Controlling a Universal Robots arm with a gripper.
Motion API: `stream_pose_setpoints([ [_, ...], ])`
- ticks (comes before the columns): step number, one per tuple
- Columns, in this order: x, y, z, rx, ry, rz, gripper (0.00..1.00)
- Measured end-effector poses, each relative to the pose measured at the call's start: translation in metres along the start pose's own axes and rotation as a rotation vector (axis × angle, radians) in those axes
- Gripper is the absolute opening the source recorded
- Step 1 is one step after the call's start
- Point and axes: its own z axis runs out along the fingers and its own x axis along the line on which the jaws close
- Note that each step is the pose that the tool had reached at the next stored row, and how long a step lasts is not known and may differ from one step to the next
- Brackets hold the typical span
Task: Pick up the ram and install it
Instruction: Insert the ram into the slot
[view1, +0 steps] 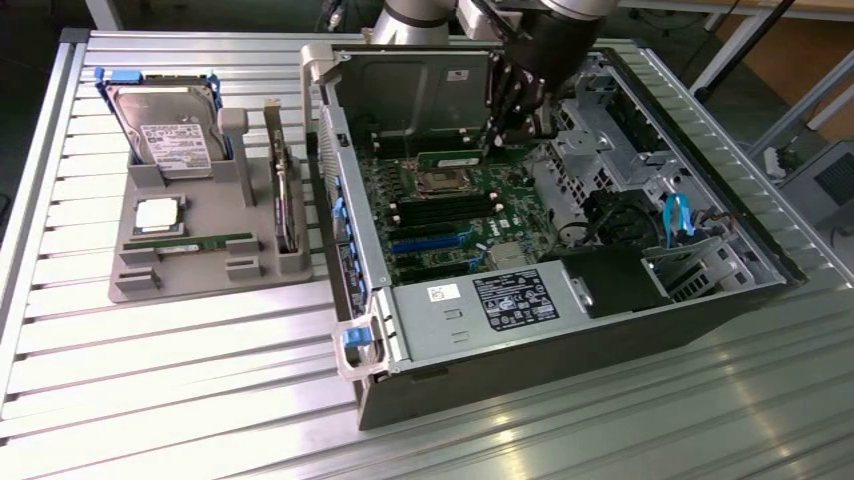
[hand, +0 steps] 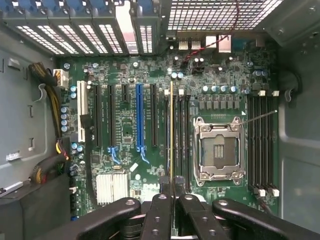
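Note:
The ram (view1: 450, 157) is a thin green stick held level inside the open computer case (view1: 747, 300), just above the motherboard (view1: 467, 215). My gripper (view1: 501, 138) reaches down into the case from the back and is shut on it. In the wrist view the ram (hand: 171, 130) shows edge-on as a thin line running along the dark memory slots (hand: 181, 135) beside the empty processor socket (hand: 218, 150), with my gripper (hand: 172, 194) clamped on its near end. Whether it touches a slot I cannot tell.
A grey parts tray (view1: 287, 268) on the exterior view's left holds a silver hard drive (view1: 167, 125), a square processor chip (view1: 156, 212) and another green stick (view1: 187, 243). The power supply (view1: 501, 300), a blue cable (view1: 677, 215) and drive cages crowd the case.

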Motion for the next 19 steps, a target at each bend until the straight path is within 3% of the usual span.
stream_pose_setpoints([
  [6,0.001,-0.0017,0.0320,0.0000,0.0000,0.000,0.11],
  [12,0.001,-0.0028,0.0528,0.0000,0.0000,0.000,0.11],
  [19,0.001,-0.0033,0.0636,0.0000,0.0000,0.000,0.11],
])
